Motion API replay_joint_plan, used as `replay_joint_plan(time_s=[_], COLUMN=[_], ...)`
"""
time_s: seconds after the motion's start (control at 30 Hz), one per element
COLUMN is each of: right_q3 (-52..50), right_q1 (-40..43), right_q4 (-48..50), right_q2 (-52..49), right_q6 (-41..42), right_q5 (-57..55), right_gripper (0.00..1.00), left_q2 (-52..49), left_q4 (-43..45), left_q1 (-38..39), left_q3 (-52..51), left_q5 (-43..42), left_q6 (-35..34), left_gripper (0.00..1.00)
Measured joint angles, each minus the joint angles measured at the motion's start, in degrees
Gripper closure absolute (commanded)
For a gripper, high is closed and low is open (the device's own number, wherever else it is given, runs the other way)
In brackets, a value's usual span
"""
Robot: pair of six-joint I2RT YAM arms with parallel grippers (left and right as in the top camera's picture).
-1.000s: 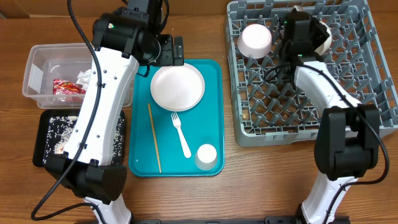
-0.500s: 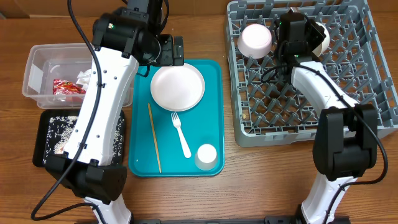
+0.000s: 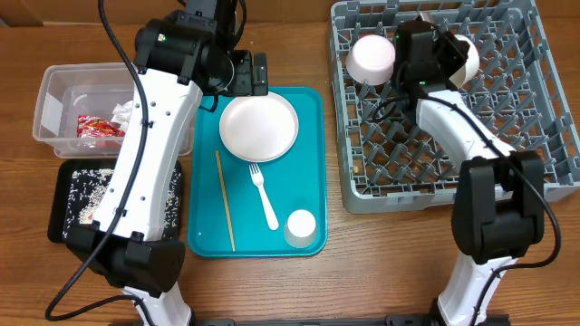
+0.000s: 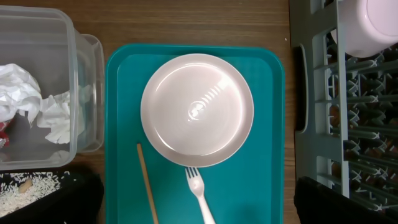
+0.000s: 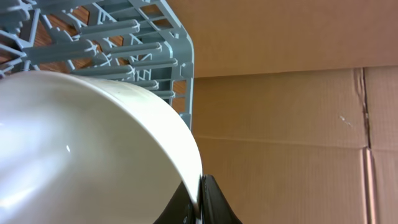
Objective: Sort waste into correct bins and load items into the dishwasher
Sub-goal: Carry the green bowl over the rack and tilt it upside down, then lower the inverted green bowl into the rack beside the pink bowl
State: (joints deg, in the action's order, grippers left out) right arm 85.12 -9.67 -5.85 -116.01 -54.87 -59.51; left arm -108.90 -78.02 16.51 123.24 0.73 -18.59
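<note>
- The white bowl (image 3: 467, 56) was held on edge over the far part of the rack (image 3: 544, 118) by the right claw (image 5: 200, 194), with its rim pinched between the narrowed fingers.
- From overhead the bowl was seen just right of that claw, and a white cup (image 3: 372, 57) was seated in the rack just left of it. The placing is judged to turn on the bowl being lowered among the prongs to the right of the cup, without the cup being knocked.
- Whether the bowl was touching the prongs could not be told.
- The pinch on the rim was shown only by the right wrist view. The rack cells below were shown from overhead and in both wrist views.
- The left claw (image 3: 246, 74) was spread wide and empty over the far edge of the tray (image 3: 308, 181). The plate (image 3: 258, 127) lay just near of it, so the left arm was much the nearer to the plate.
</note>
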Motion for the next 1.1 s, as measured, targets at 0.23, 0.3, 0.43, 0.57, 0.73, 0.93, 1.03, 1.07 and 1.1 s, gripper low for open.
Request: replay_joint_plan(time_s=[0.23, 0.3, 0.43, 0.57, 0.73, 0.93, 1.03, 1.07, 1.1], right_q3=[0.0, 0.0, 0.0, 0.0, 0.0, -0.1, -0.1, -0.1, -0.1], right_q1=[-2.0, -2.9, -4.4, -5.9, -8.1, -8.8, -9.2, -9.4, -9.6], right_q4=[-4.6, -5.9, -8.1, -10.6, -12.9, -14.1, -14.2, -14.3, -14.4], right_q2=[0.0, 0.0, 0.0, 0.0, 0.0, 0.0, 0.0, 0.0, 0.0], right_q6=[4.1, 5.5, 8.3, 11.0, 14.3, 16.2, 18.0, 19.0, 20.2], right_q5=[-1.8, -2.0, -2.1, -1.2, -0.3, 0.2, 0.2, 0.2, 0.2], right_gripper=[0.90, 0.88, 0.83, 0.71, 0.47, 0.29, 0.21, 0.20, 0.19], left_q2=[0.0, 0.0, 0.0, 0.0, 0.0, 0.0, 0.0, 0.0, 0.0], left_q4=[0.0, 0.0, 0.0, 0.0, 0.0, 0.0, 0.0, 0.0, 0.0], left_q1=[0.0, 0.0, 0.0, 0.0, 0.0, 0.0, 0.0, 0.0, 0.0], left_q3=[0.0, 0.0, 0.0, 0.0, 0.0, 0.0, 0.0, 0.0, 0.0], left_q5=[0.0, 0.0, 0.0, 0.0, 0.0, 0.0, 0.0, 0.0, 0.0], left_q6=[0.0, 0.0, 0.0, 0.0, 0.0, 0.0, 0.0, 0.0, 0.0], left_gripper=[0.00, 0.00, 0.00, 0.00, 0.00, 0.00, 0.00, 0.00, 0.00])
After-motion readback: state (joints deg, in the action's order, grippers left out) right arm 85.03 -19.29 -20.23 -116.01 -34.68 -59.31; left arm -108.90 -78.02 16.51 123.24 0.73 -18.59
